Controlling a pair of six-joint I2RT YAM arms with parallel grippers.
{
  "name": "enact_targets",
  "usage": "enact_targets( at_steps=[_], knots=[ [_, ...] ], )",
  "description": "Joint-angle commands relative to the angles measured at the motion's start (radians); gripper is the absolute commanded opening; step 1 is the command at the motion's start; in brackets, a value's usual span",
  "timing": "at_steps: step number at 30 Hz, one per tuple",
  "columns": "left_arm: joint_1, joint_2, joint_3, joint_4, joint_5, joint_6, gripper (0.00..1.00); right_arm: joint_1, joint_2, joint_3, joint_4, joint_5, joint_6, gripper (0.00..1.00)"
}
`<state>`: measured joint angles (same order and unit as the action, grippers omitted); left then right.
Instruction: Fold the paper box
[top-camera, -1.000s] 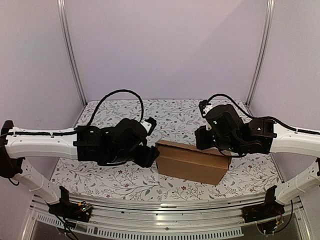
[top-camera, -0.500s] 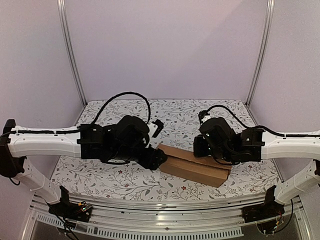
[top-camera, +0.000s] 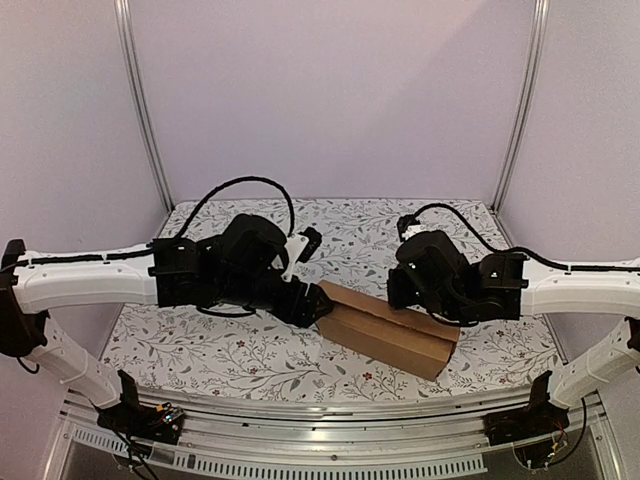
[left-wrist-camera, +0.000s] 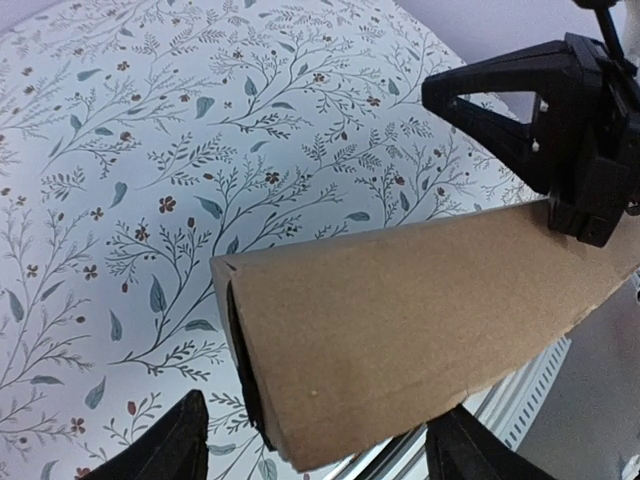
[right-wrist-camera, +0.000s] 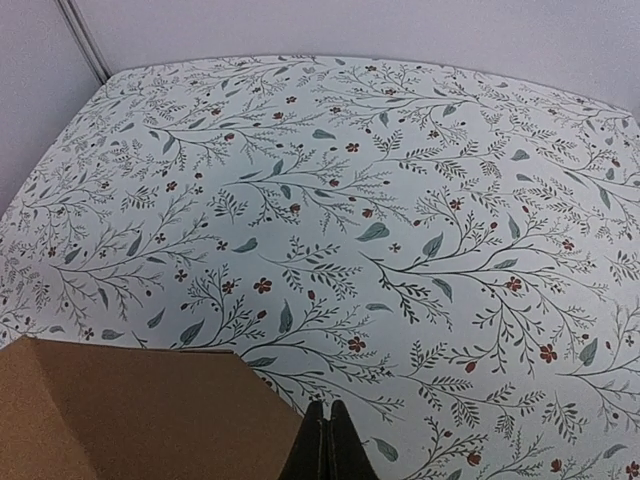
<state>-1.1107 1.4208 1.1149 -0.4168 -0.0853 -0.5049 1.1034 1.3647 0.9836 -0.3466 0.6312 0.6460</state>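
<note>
Mid-table, the paper box (top-camera: 385, 325) stands on its long side, a gap still open along its top, left end farther, right end nearer. Left gripper (top-camera: 308, 303) is spread around its left end; right gripper (right-wrist-camera: 325, 440) is pressed together, empty, at the far edge. Likely final closing — next needs a downward press on the lid. Table (top-camera: 230, 355) shows on every side — near rail closest.

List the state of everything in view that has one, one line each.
paper box: folded into a box shape, standing on its long side, with a dark gap at its left end.
left pincer: open, fingers either side of the box's left end.
right pincer: shut, empty, beside the box's edge.
</note>
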Motion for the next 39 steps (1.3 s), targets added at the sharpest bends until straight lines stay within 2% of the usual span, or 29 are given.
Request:
enact_targets(
  at_steps=[1,8,14,20,27,32,39],
  knots=[
    [0.026,0.034,0.014,0.043,0.030,0.006,0.73,-0.007,-0.071,0.092,-0.097,0.009,-0.092,0.00],
    [0.041,0.090,0.019,0.078,0.047,0.004,0.72,-0.007,-0.144,0.182,-0.139,-0.129,-0.111,0.00],
    [0.055,0.125,0.032,0.099,0.063,0.002,0.72,-0.003,-0.154,0.142,-0.135,-0.205,-0.058,0.00],
    [0.067,0.147,0.048,0.101,0.078,0.006,0.72,-0.003,-0.176,0.081,-0.133,-0.153,-0.020,0.00],
    [0.069,0.147,0.039,0.107,0.076,0.011,0.72,-0.003,-0.205,0.101,-0.162,-0.089,-0.046,0.00],
    [0.069,0.175,0.026,0.127,0.078,0.003,0.71,-0.017,-0.172,0.073,-0.168,-0.021,-0.085,0.00],
    [0.068,0.182,0.015,0.121,0.089,0.012,0.71,-0.052,-0.123,-0.016,-0.129,-0.029,-0.062,0.00]
  ],
)
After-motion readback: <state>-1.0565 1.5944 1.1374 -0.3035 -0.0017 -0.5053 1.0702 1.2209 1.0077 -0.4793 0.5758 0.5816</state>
